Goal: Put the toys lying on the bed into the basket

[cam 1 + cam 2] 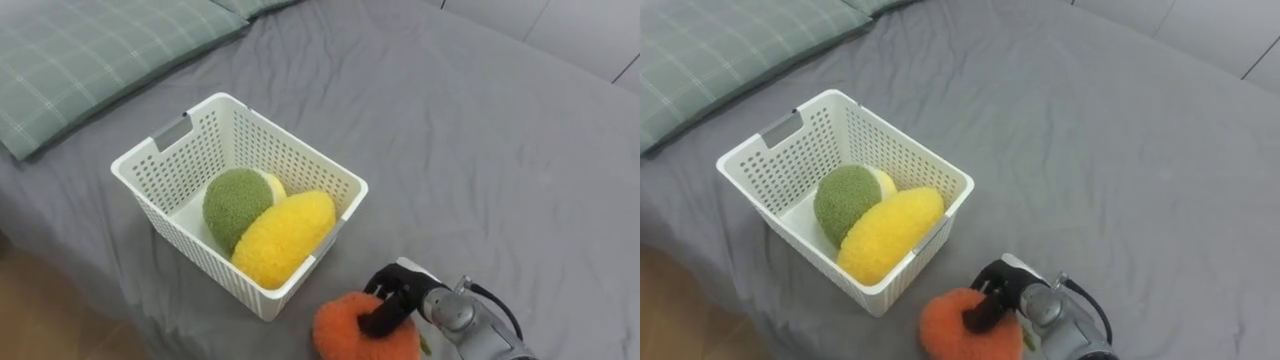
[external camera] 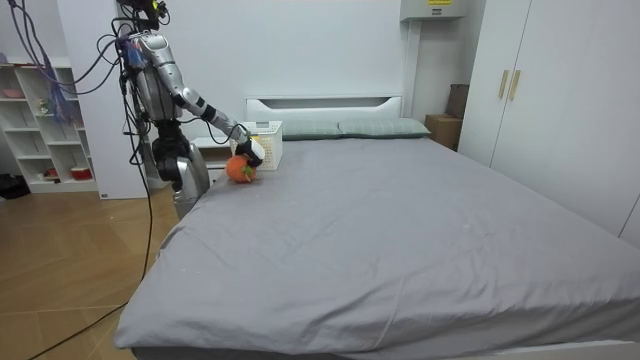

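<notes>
The grey bed [image 1: 480, 130] is stretching bare beyond and right of the right hand [image 1: 393, 297], while a checked pillow [image 1: 90, 60] is lying well off to its left. Just left of the hand, a white basket [image 1: 250, 130] is holding a yellow toy [image 1: 285, 237] and a green toy [image 1: 235, 203]. The hand's fingers are curling round the orange toy [image 1: 345, 330], which is resting on the sheet beside the basket's corner, near the bed's edge.

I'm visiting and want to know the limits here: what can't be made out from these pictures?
1. Orange toy: bottom cut off by the eye views' lower edge; the right robot hand covers part.
2. Green toy: partly hidden behind the yellow toy, eye views.
3. Basket, room view: too small, and its wall hides what's inside.
</notes>
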Controlling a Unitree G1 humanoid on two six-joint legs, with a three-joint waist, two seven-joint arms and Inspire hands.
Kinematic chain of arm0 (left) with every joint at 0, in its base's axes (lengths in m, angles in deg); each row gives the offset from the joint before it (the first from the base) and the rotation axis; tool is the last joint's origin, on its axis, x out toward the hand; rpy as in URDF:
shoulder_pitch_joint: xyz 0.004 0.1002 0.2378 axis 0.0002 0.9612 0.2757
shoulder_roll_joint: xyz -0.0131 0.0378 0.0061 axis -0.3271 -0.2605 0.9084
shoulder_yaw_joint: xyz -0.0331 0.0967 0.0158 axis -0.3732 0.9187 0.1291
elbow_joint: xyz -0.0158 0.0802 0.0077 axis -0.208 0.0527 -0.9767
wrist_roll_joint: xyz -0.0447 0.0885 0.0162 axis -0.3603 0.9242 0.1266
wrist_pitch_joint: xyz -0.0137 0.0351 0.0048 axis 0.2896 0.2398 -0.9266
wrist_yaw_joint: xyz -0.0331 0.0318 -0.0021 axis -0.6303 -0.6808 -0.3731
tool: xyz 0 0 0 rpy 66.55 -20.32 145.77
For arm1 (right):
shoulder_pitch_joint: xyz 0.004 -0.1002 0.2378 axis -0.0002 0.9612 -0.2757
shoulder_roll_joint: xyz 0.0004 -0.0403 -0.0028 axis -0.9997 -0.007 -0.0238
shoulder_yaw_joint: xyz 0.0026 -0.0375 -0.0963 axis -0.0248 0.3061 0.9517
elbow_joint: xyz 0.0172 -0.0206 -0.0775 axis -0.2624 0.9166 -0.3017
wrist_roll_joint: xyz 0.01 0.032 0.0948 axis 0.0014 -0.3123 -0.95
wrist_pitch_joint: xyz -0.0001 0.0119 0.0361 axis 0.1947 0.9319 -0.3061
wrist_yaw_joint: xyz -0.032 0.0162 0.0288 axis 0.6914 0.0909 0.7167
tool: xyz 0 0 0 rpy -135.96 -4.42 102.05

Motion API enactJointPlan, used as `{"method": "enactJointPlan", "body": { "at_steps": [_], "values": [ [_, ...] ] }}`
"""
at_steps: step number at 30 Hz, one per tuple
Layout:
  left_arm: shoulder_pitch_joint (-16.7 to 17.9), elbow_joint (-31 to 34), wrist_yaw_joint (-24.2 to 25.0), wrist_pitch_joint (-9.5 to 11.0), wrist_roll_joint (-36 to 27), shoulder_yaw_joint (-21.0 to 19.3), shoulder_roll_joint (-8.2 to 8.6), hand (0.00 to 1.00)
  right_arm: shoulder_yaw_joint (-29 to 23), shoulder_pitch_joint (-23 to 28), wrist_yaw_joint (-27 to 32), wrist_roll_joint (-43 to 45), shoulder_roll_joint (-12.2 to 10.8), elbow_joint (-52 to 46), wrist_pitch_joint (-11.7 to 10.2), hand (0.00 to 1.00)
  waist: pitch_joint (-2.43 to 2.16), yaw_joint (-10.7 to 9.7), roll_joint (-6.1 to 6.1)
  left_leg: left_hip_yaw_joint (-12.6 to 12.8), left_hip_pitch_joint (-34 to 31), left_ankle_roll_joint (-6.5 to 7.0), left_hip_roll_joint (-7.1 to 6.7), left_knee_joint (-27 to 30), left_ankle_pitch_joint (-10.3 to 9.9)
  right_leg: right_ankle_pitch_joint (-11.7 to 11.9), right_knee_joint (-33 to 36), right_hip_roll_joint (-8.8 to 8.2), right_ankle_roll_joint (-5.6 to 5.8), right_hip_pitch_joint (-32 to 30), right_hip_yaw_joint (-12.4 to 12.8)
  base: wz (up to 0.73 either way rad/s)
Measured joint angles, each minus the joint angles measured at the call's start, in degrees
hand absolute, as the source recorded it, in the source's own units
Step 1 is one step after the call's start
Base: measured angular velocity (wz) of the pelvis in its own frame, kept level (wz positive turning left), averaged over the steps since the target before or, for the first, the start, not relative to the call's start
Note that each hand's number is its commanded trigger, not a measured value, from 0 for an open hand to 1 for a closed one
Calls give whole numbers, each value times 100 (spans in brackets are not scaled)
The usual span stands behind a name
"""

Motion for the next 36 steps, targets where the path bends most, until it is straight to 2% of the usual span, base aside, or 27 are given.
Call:
{"method": "enactJointPlan", "body": {
  "at_steps": [3, 6, 10, 11, 13, 18, 21, 25, 30, 33, 36],
  "values": [
    [88, 14, 0, 1, -2, -7, -42, 0, -75, 1, 27, -156, 48, -7, -58, 100, 2, -126, 19, 6, 101, 0, 2, -15, 0, -1, -11, 0, 1, 71, 1, -1],
    [167, 39, 10, 0, 14, -62, -50, 0, -504, 66, 16, -157, 186, -378, -85, 100, 0, -238, 61, 39, 91, 0, 9, -7, 0, 0, -1, 0, 1, 39, 57, -8],
    [223, 105, 79, 23, 40, -234, -85, 0, -928, 447, 144, -100, 501, -1393, -248, 100, -52, -409, 143, 96, 121, 0, 15, -26, 0, 0, 2, 4, 1, 36, 127, -8],
    [242, 100, 79, 58, -2, -238, -92, 0, -948, 463, 199, -121, 580, -1556, -253, 100, -55, -452, 183, 178, 182, 0, 26, -60, 0, 3, 11, 12, 1, 44, 225, -25],
    [282, 87, 82, 87, -3, -246, -95, 0, -965, 490, 245, -160, 642, -1797, -247, 100, -42, -532, 247, 214, 223, 1, 34, -105, -1, 7, 8, 15, 1, 70, 260, -20],
    [234, 114, 195, 94, 9, -338, -53, 0, -1336, 596, 246, -149, 688, -2767, -222, 100, -44, -708, 265, 361, 289, 1, 65, -144, -18, 7, 13, 35, 2, 67, 392, -13],
    [216, 170, 227, 100, 16, -337, -16, 0, -1583, 594, 334, -159, 693, -3257, -220, 100, -47, -733, 255, 386, 302, 0, 74, -145, -39, 7, 10, 41, 2, 61, 417, -7],
    [209, 180, 224, 96, 22, -326, -14, 0, -1592, 510, 429, -153, 731, -3911, -183, 100, -51, -778, 247, 439, 287, -2, 91, -149, -39, 7, 12, 56, 2, 12, 517, -6],
    [203, 179, 223, 88, 66, -334, -16, 0, -1590, 219, 443, -103, 748, -4231, -63, 100, -55, -773, 201, 445, 258, -4, 95, -156, -40, 7, 13, 59, 2, -27, 524, -1],
    [213, 209, 223, 68, 71, -340, -16, 0, -1583, 113, 443, -105, 796, -4460, 8, 100, -66, -666, 165, 466, 268, -6, 100, -169, -41, 7, 13, 60, 2, -38, 515, -4],
    [172, 250, 241, 66, 67, -322, -28, 0, -1407, -180, 478, -69, 802, -4480, 53, 100, -55, -559, 173, 461, 291, -7, 103, -177, -42, 7, 12, 59, 1, -9, 495, 0]
  ]
}}
